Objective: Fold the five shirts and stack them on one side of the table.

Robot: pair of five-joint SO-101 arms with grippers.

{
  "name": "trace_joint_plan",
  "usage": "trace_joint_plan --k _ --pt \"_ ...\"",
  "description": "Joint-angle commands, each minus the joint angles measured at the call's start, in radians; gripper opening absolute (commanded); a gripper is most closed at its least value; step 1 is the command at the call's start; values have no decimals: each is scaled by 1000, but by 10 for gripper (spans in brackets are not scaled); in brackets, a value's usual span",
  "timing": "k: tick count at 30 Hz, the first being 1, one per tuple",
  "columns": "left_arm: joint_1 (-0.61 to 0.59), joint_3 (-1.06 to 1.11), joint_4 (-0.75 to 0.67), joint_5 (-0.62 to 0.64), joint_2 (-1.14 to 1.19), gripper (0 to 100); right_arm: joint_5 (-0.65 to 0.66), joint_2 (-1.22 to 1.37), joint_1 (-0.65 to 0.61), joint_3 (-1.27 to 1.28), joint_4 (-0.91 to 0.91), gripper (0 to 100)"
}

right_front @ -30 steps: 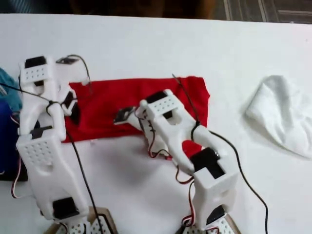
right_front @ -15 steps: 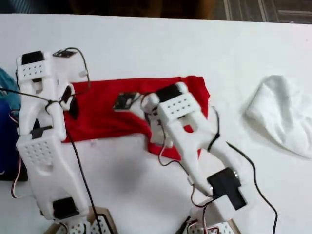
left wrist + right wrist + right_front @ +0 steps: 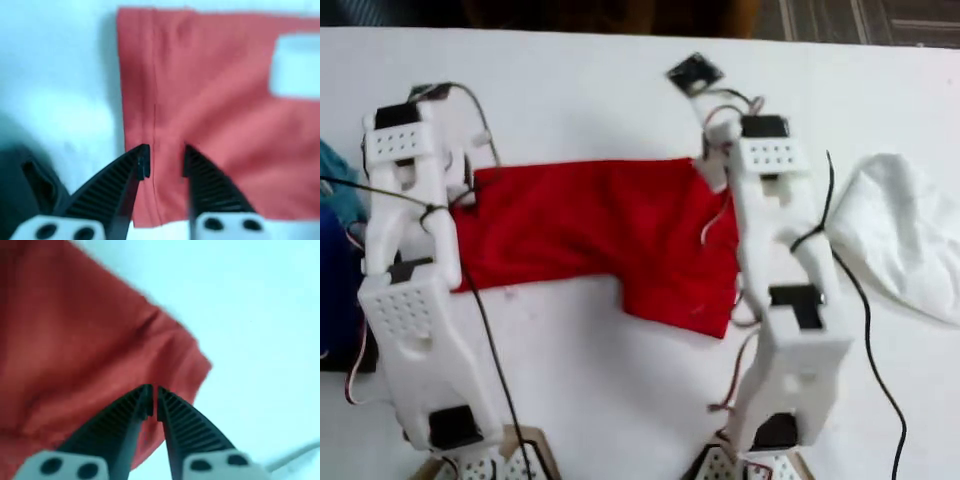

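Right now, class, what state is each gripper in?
Left gripper: open, over the red shirt's edge.
Right gripper: nearly closed, empty, over the red shirt.

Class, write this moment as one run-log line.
red shirt: spread on table | left hand: open, over its hem | right hand: nearly shut, empty, over it near its corner | white garment: crumpled, apart

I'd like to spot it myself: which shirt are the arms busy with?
Find the white table, then its middle. The red shirt lies spread there, the only red thing; its neighbours are a crumpled white shirt and blue cloth.
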Motion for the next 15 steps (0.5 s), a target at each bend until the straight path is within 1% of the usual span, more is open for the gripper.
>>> trace_joint_plan --k 1,5,9,12,15 --pt "9 -28 -57 28 -6 24 -35 166 35 -213 -15 19" --pt "8 -36 -95 32 32 30 -52 360 68 -428 38 19" --pt "6 -38 -114 34 123 28 -51 510 97 -638 147 19" --pt "6 -41 -120 35 170 28 -51 581 108 -779 242 19" --pt "-6 -88 -110 66 184 28 -49 625 107 -911 326 19"
